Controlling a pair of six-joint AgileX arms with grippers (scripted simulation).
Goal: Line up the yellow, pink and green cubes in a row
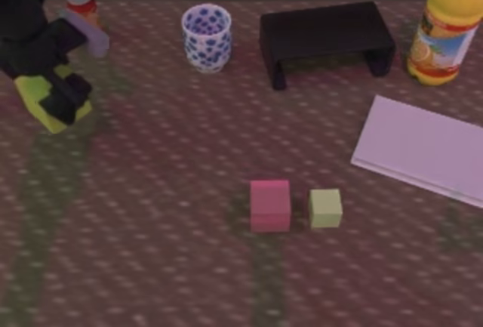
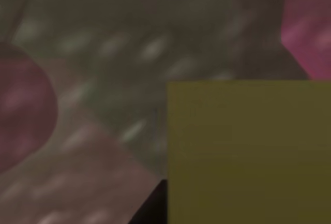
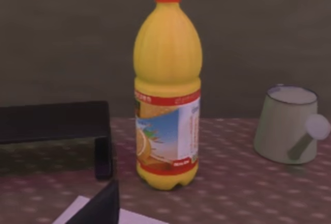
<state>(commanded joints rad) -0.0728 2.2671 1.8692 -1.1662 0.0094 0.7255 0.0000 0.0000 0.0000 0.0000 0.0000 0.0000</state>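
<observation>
My left gripper (image 1: 64,89) is at the far left of the table, shut on the mustard-yellow cube (image 1: 34,97), which sits tilted between its dark fingers. That cube (image 2: 248,151) fills much of the left wrist view. The pink cube (image 1: 270,205) rests on the cloth at front centre. The small yellow-green cube (image 1: 325,208) sits just to its right, with a narrow gap between them. My right arm is out of the top view, and its wrist view faces the bottle at the back right.
Along the back stand a red can (image 1: 81,2), a blue-dotted cup (image 1: 207,36), a black stand (image 1: 326,40) and an orange juice bottle (image 1: 445,25). A white pad (image 1: 423,149) lies at the right. A pale watering can (image 3: 284,123) stands beyond the bottle (image 3: 168,89).
</observation>
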